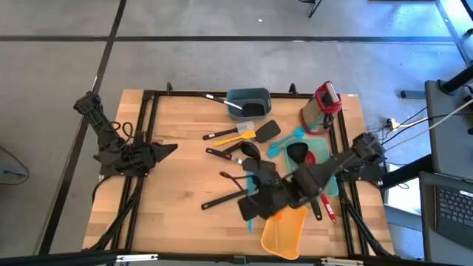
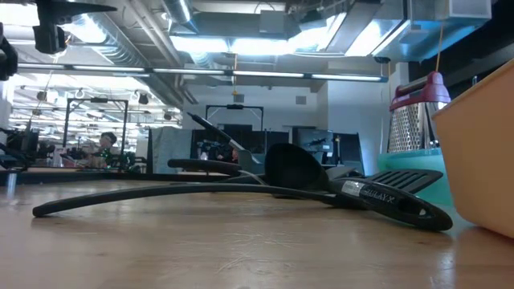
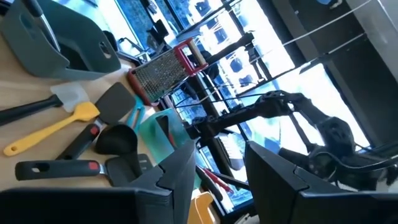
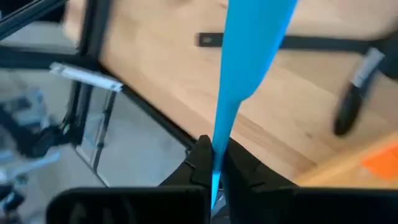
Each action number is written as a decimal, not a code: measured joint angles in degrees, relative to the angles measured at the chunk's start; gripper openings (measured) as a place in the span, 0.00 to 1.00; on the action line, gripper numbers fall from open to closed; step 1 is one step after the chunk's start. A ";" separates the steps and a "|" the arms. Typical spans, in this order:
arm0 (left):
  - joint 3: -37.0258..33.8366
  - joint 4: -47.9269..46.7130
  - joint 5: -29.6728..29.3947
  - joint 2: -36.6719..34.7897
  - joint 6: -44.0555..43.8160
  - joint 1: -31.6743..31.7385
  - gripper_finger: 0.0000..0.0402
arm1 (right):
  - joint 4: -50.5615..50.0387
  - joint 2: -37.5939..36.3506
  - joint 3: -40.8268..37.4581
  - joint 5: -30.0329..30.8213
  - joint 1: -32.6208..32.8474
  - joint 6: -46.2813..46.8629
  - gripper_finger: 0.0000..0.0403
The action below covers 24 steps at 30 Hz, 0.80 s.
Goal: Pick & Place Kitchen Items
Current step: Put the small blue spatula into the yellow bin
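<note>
The kitchen items lie in a loose heap mid-table: black turners and ladles (image 1: 244, 159), a yellow spatula (image 1: 238, 137), a white one beside it, and teal pieces (image 1: 284, 142). My right gripper (image 1: 250, 210) hangs over the heap's near side, shut on a blue spatula (image 4: 249, 56). My left gripper (image 1: 168, 150) waits open at the table's left, pointing level toward the heap, with nothing between its fingers (image 3: 180, 180). My right gripper pinches the blue spatula's narrow end (image 4: 216, 163) between its two fingers. The fingers slant down toward the table's near edge. The spatula runs on out past the fingertips, widening away from them, and looks clear of the wooden tabletop below it.
An orange container (image 1: 284, 233) lies at the near edge beside my right gripper. A red-framed grater (image 1: 324, 103) stands at the far right. Black frame rails (image 1: 140, 140) run along the table's left and right sides. Bare wood (image 1: 185, 214) lies at the near left.
</note>
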 joint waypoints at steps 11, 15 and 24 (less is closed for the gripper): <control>0.00 -1.86 0.14 0.00 0.17 0.07 0.33 | -7.23 -0.63 -5.99 1.39 11.50 26.91 0.03; 0.00 -1.84 0.83 0.00 0.58 1.02 0.33 | -2.33 -0.96 -11.18 -2.85 13.13 31.69 0.03; 0.02 -1.80 4.37 0.13 1.73 3.06 0.33 | 16.79 -2.74 -23.74 -5.49 14.09 37.34 0.03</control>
